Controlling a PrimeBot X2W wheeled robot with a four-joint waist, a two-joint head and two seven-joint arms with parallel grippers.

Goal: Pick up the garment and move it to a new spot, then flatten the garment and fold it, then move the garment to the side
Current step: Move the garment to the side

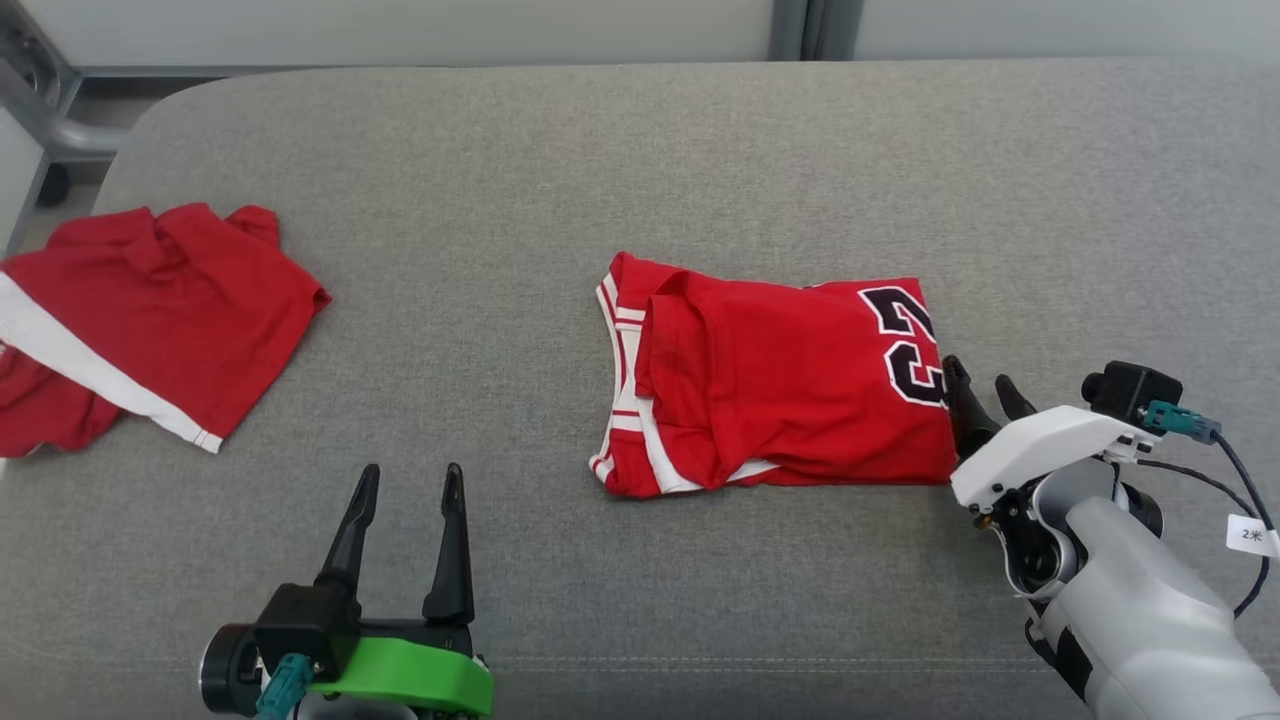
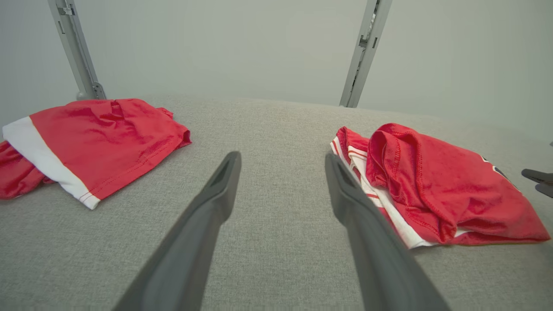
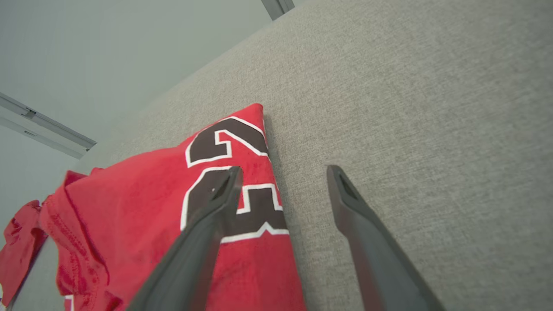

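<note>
We judge the fold done: the jersey [image 1: 780, 385] lies as a compact rectangle just right of centre on the pad [image 1: 600, 150]. Only moving it aside is left. Our right claw [image 1: 977, 372], at the jersey's 3 o'clock edge, gapes wide and grips nothing, one finger over the cloth. Our left claw [image 1: 412, 469], at 7 o'clock, is spread and empty. Another red garment [image 1: 150, 310] lies at 9 o'clock.

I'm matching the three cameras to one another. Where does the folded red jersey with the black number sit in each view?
Head view: jersey right of centre, number toward the right edge.
Left wrist view: jersey at the right, white trim nearest the camera.
Right wrist view: jersey at lower left, number behind that view's left finger.
Shared landmark: the open right tool at the jersey's numbered edge.
</note>
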